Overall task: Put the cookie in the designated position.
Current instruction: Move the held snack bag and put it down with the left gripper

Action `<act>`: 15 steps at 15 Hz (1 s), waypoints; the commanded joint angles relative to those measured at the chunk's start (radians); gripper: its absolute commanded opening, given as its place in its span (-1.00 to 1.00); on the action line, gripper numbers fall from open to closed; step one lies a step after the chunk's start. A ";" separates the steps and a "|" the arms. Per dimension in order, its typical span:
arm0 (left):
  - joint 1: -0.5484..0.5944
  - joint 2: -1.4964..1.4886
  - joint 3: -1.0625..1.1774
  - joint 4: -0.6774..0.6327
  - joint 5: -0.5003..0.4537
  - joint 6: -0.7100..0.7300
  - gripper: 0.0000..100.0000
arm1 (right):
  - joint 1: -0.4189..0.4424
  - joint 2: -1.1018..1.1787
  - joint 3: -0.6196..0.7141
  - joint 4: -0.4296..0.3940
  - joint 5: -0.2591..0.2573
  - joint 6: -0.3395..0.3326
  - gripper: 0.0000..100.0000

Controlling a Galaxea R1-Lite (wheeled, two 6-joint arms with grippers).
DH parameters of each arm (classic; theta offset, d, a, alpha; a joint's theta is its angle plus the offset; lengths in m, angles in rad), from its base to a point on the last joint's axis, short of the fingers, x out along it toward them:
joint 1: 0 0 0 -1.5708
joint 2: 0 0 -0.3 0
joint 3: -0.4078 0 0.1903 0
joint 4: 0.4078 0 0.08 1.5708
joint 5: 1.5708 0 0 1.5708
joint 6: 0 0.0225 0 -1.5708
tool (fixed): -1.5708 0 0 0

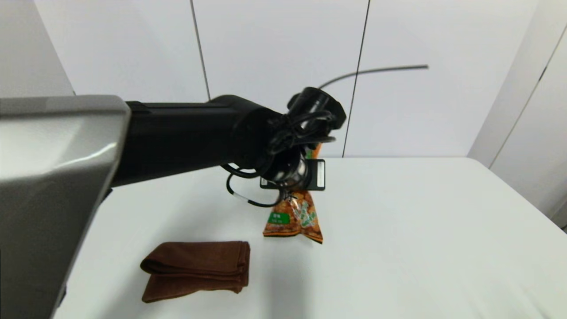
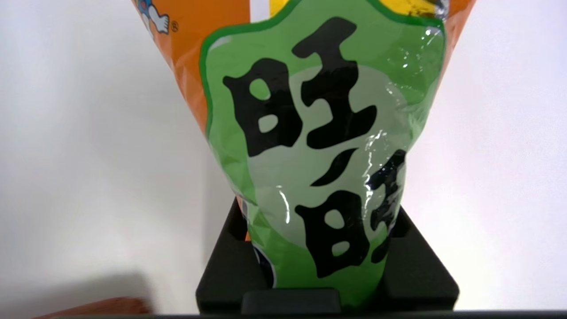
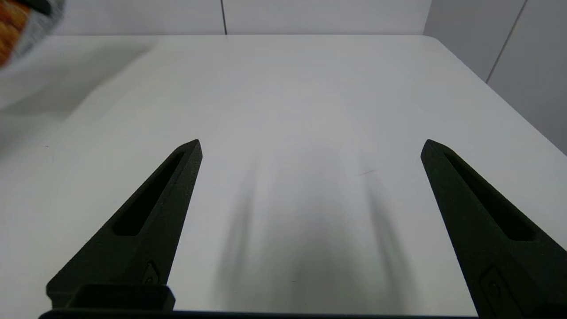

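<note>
The cookie point(image 1: 293, 218) is a long orange snack bag with a green label. It hangs upright from my left gripper point(image 1: 310, 175), to the right of and behind the folded towel. In the left wrist view the cookie point(image 2: 319, 146) fills the middle, and my left gripper point(image 2: 319, 270) is shut on its pinched middle. Whether its lower edge touches the tabletop I cannot tell. No mark on the white table point(image 1: 421, 230) shows the designated position. My right gripper point(image 3: 310, 146) stands open low over bare table, with the cookie point(image 3: 11, 31) far off to one side.
A folded brown towel point(image 1: 197, 269) lies at the front left of the table, and a corner of the towel point(image 2: 97, 308) shows in the left wrist view. My left arm point(image 1: 177, 137) reaches across from the left. The table's right edge point(image 1: 522, 199) runs near the wall.
</note>
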 commanded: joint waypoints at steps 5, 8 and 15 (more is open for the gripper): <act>0.396 -0.356 0.191 -0.007 -0.052 0.384 -1.00 | 0.000 0.002 0.009 -0.001 0.000 0.000 1.00; 0.573 -0.470 0.337 -0.056 -0.238 0.538 -1.00 | 0.000 0.002 0.009 -0.001 0.001 0.000 1.00; 0.821 -0.625 0.734 -0.189 -0.333 0.709 -1.00 | 0.000 0.000 0.009 -0.001 0.000 0.000 1.00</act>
